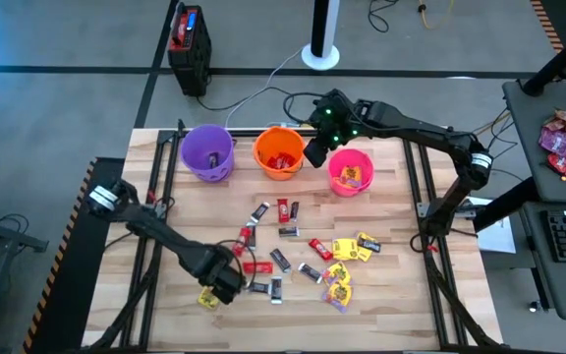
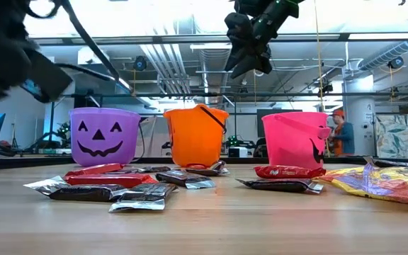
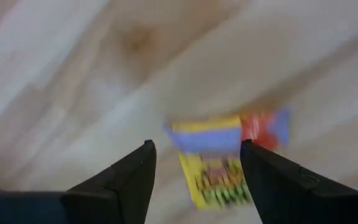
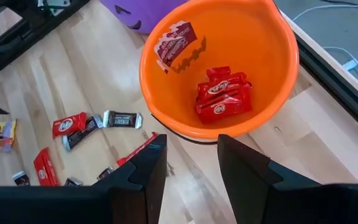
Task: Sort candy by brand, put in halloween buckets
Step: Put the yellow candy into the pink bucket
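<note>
Right gripper [image 4: 188, 165], fingers apart and empty, hung above the round orange plastic bucket [image 4: 272, 93] holding glossy red bars [image 4: 224, 94]. Left gripper [image 3: 194, 165], fingers spread, straddled a crinkly yellow packet [image 3: 213, 165] on the wooden table [image 1: 401, 295].

Purple [image 1: 207, 152], orange [image 1: 279, 153], pink buckets [image 1: 350, 172] upright in row, candy [image 1: 277, 256] scattered on table before them
</note>
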`<state>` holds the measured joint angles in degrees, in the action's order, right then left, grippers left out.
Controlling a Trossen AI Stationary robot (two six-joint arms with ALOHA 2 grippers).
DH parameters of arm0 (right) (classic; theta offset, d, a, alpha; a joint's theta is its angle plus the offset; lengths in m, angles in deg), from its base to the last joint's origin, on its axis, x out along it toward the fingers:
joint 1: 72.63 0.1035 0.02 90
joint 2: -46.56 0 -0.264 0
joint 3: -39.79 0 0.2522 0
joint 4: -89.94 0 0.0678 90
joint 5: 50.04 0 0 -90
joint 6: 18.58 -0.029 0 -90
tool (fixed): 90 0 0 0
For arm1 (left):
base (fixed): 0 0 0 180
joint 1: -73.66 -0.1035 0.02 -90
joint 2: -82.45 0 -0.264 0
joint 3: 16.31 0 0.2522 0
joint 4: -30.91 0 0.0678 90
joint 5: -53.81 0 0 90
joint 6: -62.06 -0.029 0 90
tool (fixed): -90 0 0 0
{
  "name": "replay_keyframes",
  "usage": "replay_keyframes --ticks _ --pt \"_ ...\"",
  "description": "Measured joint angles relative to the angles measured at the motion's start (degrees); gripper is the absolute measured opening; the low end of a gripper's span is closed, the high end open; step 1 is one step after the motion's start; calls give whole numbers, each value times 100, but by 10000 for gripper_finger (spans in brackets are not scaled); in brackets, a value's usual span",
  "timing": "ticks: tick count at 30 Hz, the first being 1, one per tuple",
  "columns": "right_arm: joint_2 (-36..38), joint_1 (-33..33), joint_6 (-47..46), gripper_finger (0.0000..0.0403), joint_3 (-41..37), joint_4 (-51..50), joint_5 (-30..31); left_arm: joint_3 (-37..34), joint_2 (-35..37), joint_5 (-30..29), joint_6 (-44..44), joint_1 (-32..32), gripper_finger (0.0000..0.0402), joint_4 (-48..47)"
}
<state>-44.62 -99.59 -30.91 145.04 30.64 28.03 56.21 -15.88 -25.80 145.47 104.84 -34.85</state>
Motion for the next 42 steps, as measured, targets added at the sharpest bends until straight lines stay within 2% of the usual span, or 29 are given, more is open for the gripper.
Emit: replay_keyframes --ticks 3,8,13,16,21,29,37,39,42 --pt "0 0 0 137 0 15 1 -348 -1 -11 -83 -109 202 367" --pt "-2 9 -29 132 -2 37 2 -899 45 571 42 -161 174 1511" --pt "-2 24 -62 135 -2 38 1 -975 84 530 45 -134 145 1532" --pt "-2 24 -116 137 -2 38 2 -969 104 458 -40 -131 109 1482" --pt "-7 22 -114 131 -2 42 10 -799 110 196 -176 -105 16 1171" --pt "-7 22 -94 133 -2 44 18 -277 549 -1084 -256 -107 2 336" --pt "-9 187 312 136 -111 48 -69 -177 1587 -2109 -340 -107 0 -30" --pt "-11 262 392 138 -221 216 -513 -175 1900 -2432 -316 -127 0 -70" --pt "-11 475 533 142 -473 891 -1935 -175 2304 -3208 -93 -239 0 -185"
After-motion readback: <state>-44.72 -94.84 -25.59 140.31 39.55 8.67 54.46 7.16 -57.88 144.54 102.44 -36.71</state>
